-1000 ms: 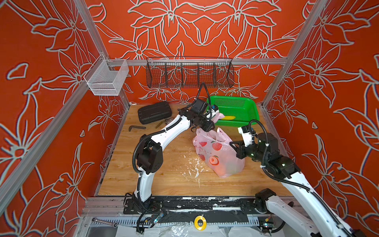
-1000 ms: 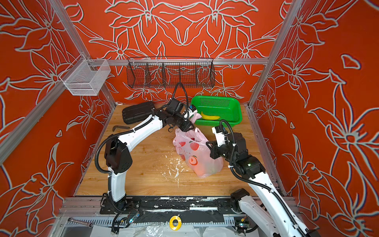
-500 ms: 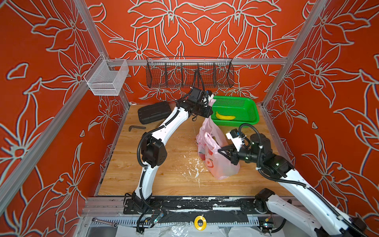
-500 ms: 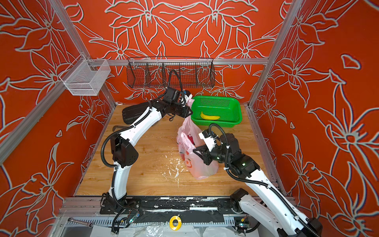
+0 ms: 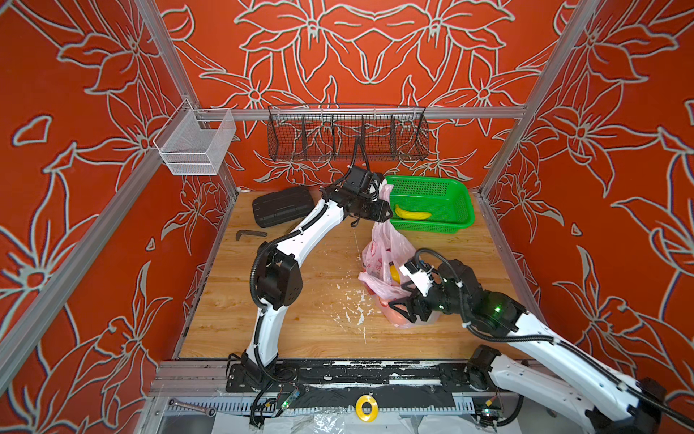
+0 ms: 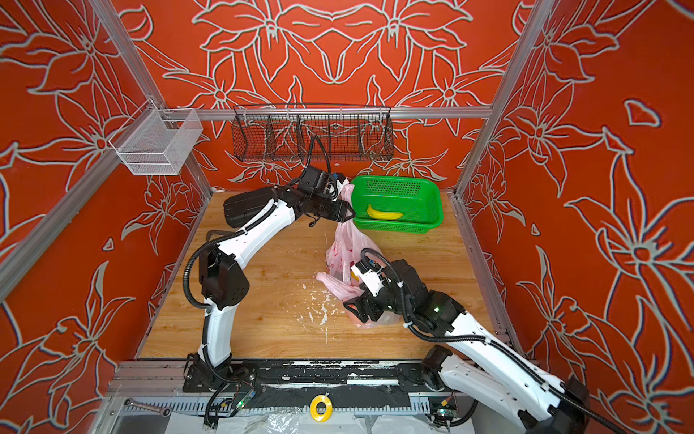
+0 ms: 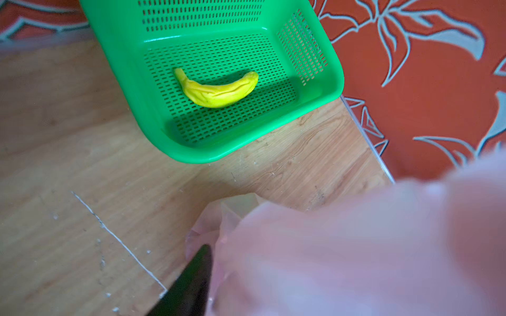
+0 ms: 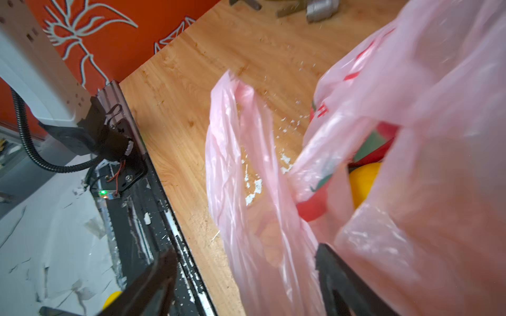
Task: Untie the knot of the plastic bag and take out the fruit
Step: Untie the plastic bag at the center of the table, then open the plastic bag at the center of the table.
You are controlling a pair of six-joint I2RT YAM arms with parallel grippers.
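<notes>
1. The plastic bag (image 5: 386,248) stands right of the table's (image 5: 300,323) middle, toward 3 o'clock, and is drawn up tall toward 12 o'clock. We see no tied knot, and a free handle loop (image 8: 241,164) hangs loose, so we judge the untying done or nearly so.
2. The fruit is inside the bag: a yellow piece (image 8: 364,177) and something red show through the gaping mouth. None lies on the table, so we judge the taking out wholly left to do.
3. The right hand (image 5: 402,310), at the bag's 6 o'clock foot, has its jaws wide apart, with the loop between them unclamped.
4. The left hand (image 5: 388,214) is at the bag's 12 o'clock top. Pink film blurs over it, and we cannot tell whether it grips.
5. The green basket (image 5: 432,225), holding a banana (image 5: 413,215), sits just beyond at 1 o'clock. The table's 3 o'clock edge is near. Open room lies from 7 to 10 o'clock, and the black case (image 5: 281,206) at 11 o'clock is well apart.
</notes>
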